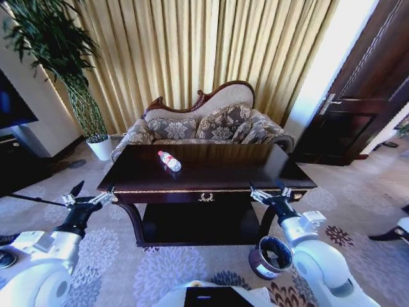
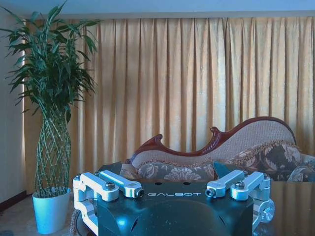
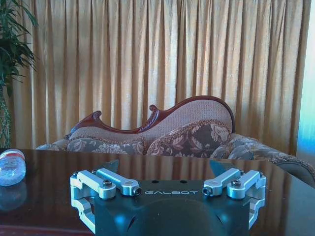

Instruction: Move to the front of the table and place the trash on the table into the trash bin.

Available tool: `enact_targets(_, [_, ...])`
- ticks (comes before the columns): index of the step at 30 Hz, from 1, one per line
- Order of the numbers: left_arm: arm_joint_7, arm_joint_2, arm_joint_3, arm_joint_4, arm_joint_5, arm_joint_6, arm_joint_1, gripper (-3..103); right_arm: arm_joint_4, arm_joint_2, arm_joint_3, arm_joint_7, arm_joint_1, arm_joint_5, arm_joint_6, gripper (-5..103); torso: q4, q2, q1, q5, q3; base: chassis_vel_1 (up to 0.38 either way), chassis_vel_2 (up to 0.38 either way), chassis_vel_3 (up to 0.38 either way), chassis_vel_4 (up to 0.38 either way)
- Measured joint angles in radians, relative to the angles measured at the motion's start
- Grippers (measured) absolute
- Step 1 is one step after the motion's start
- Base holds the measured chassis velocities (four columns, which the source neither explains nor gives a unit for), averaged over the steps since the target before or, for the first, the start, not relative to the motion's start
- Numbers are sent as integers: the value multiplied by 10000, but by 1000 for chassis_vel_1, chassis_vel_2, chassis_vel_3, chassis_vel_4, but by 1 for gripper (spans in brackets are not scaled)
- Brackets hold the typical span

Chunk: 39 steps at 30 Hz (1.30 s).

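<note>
The dark glossy table (image 1: 255,173) stands straight ahead with its gold ornament facing me. One piece of trash, a small clear bottle (image 1: 169,160) with a red cap, lies on its side left of the top's middle; its end also shows as the bottle (image 3: 11,167) in the right wrist view. The trash bin (image 1: 270,256) sits on the carpet by the table's front right leg. My left gripper (image 1: 92,192) hovers open at the table's front left corner. My right gripper (image 1: 268,190) hovers open at the front right edge, above the bin. Neither holds anything.
A patterned sofa (image 1: 204,125) stands beyond the table's far side, with curtains behind it. A tall plant in a white pot (image 1: 100,148) stands at the far left, a dark door (image 1: 358,109) at the right. A dark cabinet (image 1: 19,160) lines the left wall.
</note>
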Motion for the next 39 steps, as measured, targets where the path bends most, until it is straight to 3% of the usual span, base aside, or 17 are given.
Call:
enact_targets(29, [-44,77,120,43,20,18,-82,100,-111,90,-26,69,12,66,-34,100,0,-1,1,0,1,-66,59,63,-67])
enact_targets(38, [-1037,444,976,327,-126,495,-906,100,-70,-11,-9,316,-20,276,87,100,1,-1,1,-1,1,0,0,0,0])
enact_targets(39, [-1711,1089,1176,524,-718,1085,-1621,100,-63,14,-173,530,-42,315,87,100,3,-2,3,-1,2,0,0,0,0])
